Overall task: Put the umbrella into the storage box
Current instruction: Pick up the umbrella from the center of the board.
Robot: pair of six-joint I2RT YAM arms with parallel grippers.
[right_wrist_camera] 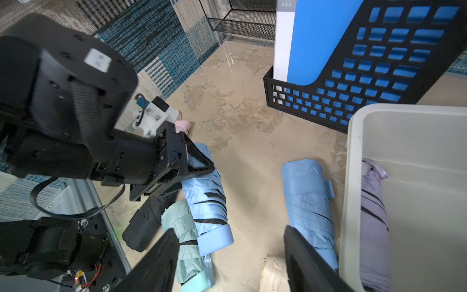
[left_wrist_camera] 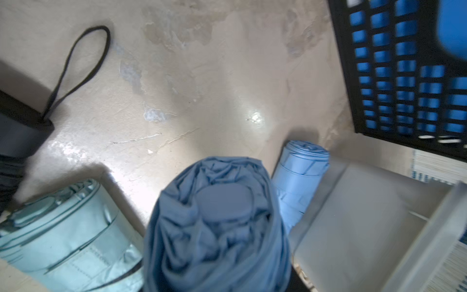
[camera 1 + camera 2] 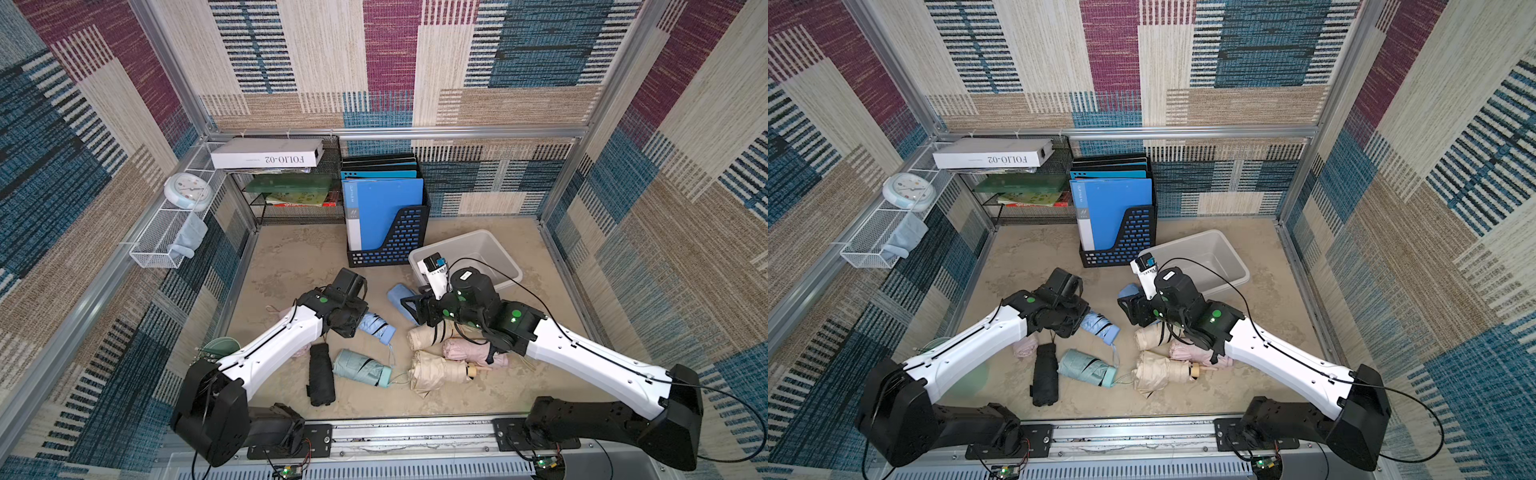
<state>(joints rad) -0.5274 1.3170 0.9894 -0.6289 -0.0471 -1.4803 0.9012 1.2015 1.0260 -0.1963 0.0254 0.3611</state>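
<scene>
My left gripper (image 3: 360,325) (image 1: 199,168) is shut on a light blue folded umbrella (image 3: 377,329) (image 3: 1100,330) (image 2: 219,222) (image 1: 206,204), near its top end, off the floor. That umbrella's end hides the jaws in the left wrist view. The light grey storage box (image 3: 459,238) (image 3: 1183,242) (image 2: 358,227) (image 1: 351,177) stands at the back right with a lilac umbrella (image 1: 374,215) inside. My right gripper (image 3: 409,305) (image 1: 231,260) is open over bare floor, beside a second blue umbrella (image 3: 398,296) (image 1: 307,197) lying against the box.
Black (image 3: 322,374), mint (image 3: 361,368), beige (image 3: 432,370) and pink (image 3: 465,349) folded umbrellas lie across the front floor. A black file holder (image 3: 390,245) with blue folders stands left of the box. A wire shelf (image 3: 291,199) and a white mesh basket (image 3: 158,245) line the left wall.
</scene>
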